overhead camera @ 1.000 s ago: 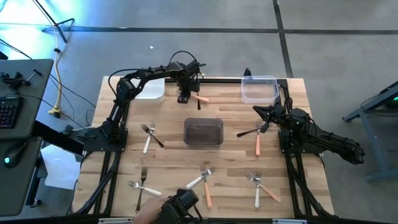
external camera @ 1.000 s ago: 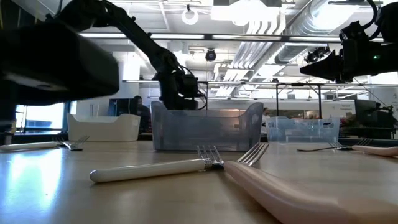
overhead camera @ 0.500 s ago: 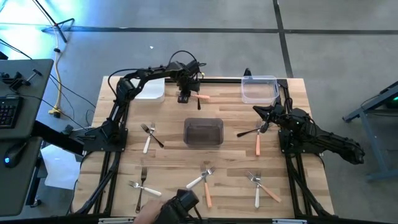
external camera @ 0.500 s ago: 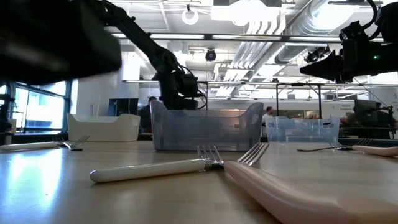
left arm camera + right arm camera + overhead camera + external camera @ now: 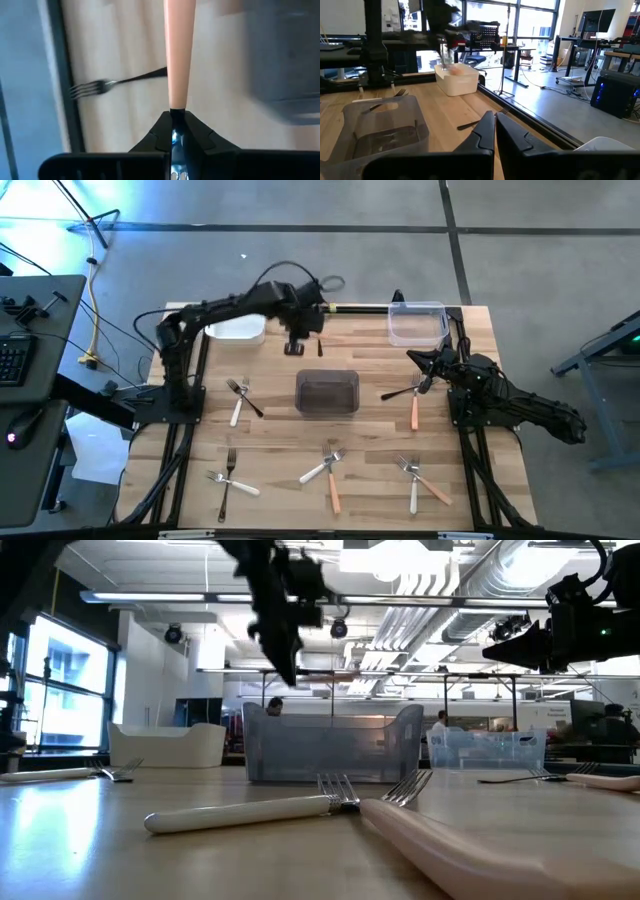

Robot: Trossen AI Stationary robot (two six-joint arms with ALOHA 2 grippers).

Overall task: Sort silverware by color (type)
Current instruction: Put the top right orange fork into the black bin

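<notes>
My left gripper is shut on an orange-handled fork and hangs above the table's far middle, near the white tub. A black fork lies flat on the table beneath it. My right gripper is shut with nothing between its fingers. It hovers at the right, over a black fork and beside an orange fork. The other forks lie flat across the near half of the table. My left gripper pinches one end of the orange handle between its two fingertips. The handle runs straight on from the fingers, along them. The fork is lifted clear of the table. Its metal end shows between the fingers in the wrist view, so I can see part of the tines.
A dark grey tub stands at the table's middle and a clear tub at the far right. Fork pairs lie at the left, near left, near middle and near right.
My left gripper has shut on the orange fork at the far middle of the table and risen high above it, lifting the fork clear. A person's hand at the table's near edge has gone from the high view.
</notes>
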